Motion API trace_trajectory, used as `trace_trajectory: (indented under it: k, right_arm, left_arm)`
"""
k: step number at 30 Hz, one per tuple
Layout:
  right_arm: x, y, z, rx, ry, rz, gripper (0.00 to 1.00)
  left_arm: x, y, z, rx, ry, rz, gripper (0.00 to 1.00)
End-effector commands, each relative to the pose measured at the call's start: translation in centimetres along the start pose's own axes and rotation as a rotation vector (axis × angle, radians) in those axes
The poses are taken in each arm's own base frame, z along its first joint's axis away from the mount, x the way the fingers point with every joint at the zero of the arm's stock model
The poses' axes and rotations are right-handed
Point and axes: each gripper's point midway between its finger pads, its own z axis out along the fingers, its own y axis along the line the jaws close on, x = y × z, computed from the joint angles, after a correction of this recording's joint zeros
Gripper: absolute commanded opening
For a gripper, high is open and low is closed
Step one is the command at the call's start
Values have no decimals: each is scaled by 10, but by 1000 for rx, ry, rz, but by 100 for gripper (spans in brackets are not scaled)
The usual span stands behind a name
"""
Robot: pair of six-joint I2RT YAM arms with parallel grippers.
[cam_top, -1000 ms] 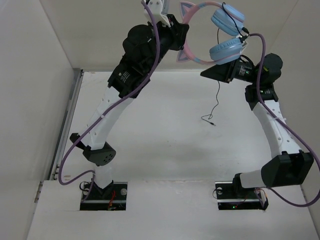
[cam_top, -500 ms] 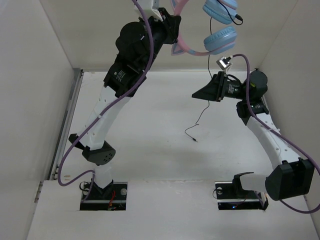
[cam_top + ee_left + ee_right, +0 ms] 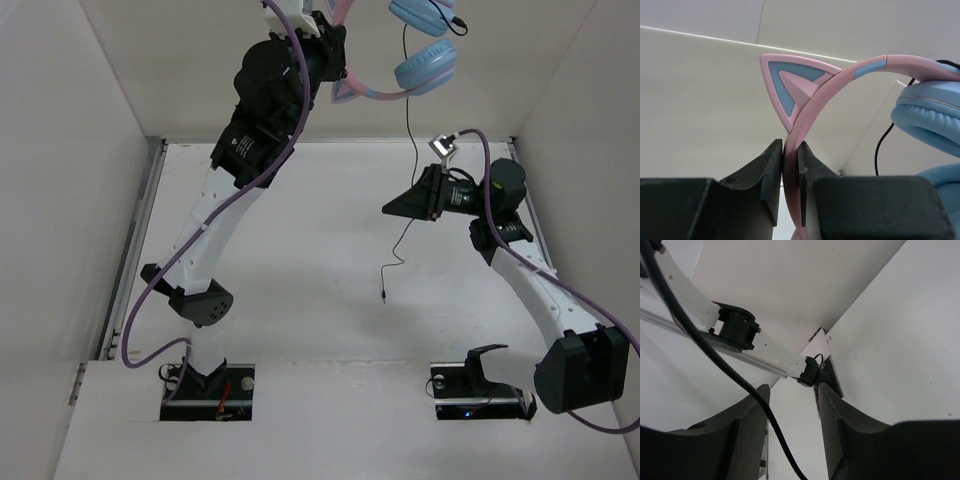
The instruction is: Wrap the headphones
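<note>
Above the far edge, pinches the headphones (image 3: 425, 68) by the stiff pink headband (image 3: 840, 80) in the left gripper (image 3: 789, 150). Seems light. Lets the thin, limp cable (image 3: 405, 200) dangle toward mid-worktop, right gripper (image 3: 792, 386) spread about it, unclamped; probably wants a gentle pinch high up.

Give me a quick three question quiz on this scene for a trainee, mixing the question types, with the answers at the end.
1. True or false: the left hand grips the headphones by an ear cup.
2. The right hand is: A) open, B) shut on the black cable, C) shut on an ear cup.
3. Fill in: the headband is coloured ___.
Key: 1 false, it grips the headband; 2 A; 3 pink.
</note>
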Motion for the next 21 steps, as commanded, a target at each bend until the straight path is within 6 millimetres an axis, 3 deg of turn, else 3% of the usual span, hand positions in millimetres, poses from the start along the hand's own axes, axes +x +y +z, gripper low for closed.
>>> trace_trajectory:
  k: [1,14,21]
  right_arm:
    - [-2,5,1,6,-19,-95,48]
    - [17,-19,5,109,21,-144,36]
    - [23,-25,11,153,74,-216,20]
  left_arm:
    - [-70,2,-9,-15,-211,-86,1]
    - [-60,18,2,-81,-212,-59,1]
    - [-51,23,7,-109,-205,-39,1]
